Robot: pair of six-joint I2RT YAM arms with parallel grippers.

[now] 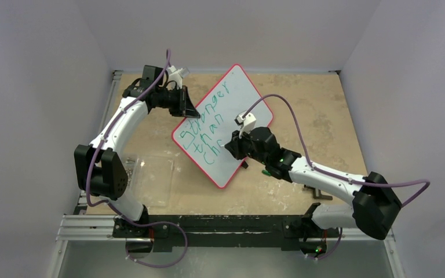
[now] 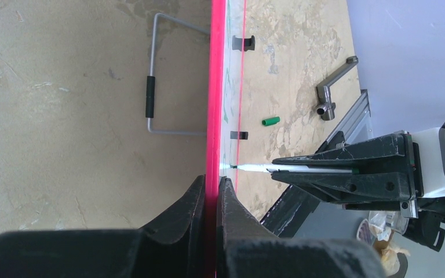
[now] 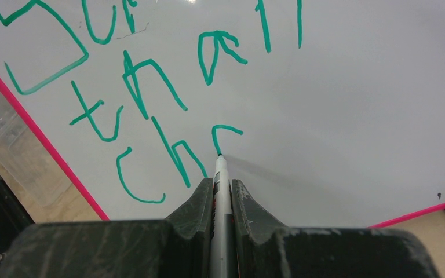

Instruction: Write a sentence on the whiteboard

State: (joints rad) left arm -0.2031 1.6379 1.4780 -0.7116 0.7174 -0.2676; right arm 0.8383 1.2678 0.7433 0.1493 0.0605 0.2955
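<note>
left gripper [image 2: 211, 182] pinches the red rim of the whiteboard [image 1: 249, 101] while right gripper [image 3: 221, 184] clamps a green marker [image 3: 221, 169], tip on board, bare white beyond.

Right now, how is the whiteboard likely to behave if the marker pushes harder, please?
It looks thin and rigid: the whiteboard shows edge-on as a straight red line, so it probably won't flop. Pinched at its rim by the left fingers, it may pivot under the marker. Its glossy face likely lets the tip slide.
</note>
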